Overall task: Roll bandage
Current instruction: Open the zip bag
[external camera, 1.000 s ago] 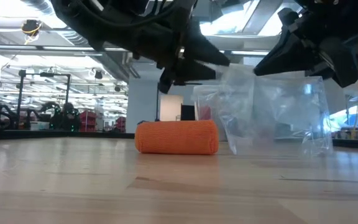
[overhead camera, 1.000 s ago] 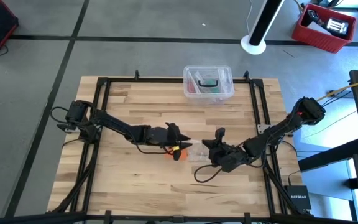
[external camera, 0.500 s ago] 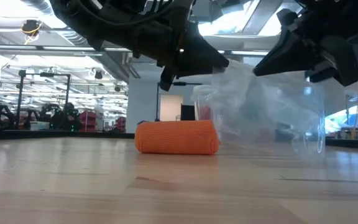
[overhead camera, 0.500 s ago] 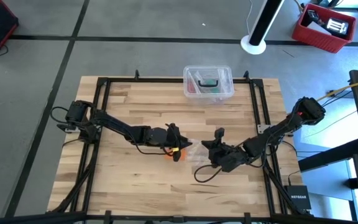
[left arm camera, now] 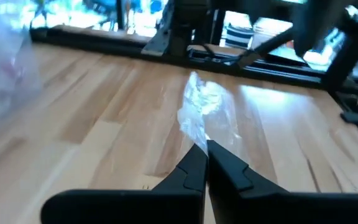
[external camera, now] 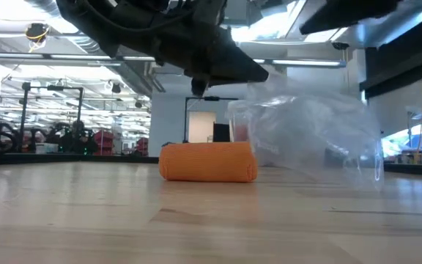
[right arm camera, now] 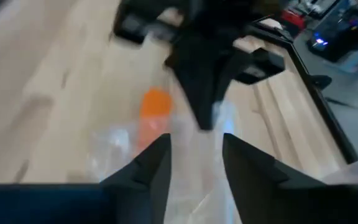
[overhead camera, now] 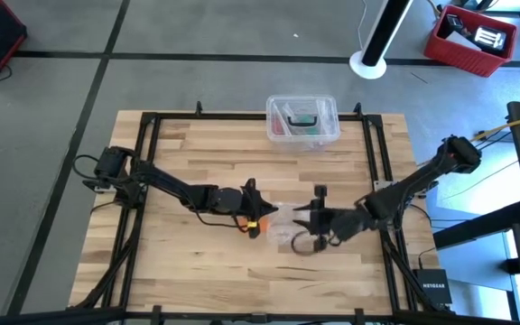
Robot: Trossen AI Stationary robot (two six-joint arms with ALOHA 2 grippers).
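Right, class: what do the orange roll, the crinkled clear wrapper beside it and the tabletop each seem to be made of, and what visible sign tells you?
Bandage: looks like soft woven fabric, matte orange, slightly fuzzy surface.
Wrapper: seems thin clear plastic film, glossy, creased, see-through.
Table: apparently wood, pale planks with visible grain and joints, a smooth finish.

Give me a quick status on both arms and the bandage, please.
Left tool shut on clear plastic wrapper. Right tool open beside it. Bandage rolled on table.

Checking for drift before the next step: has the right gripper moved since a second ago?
Yes. The right gripper has risen and is now at the top edge of the low view; its jaws are open.
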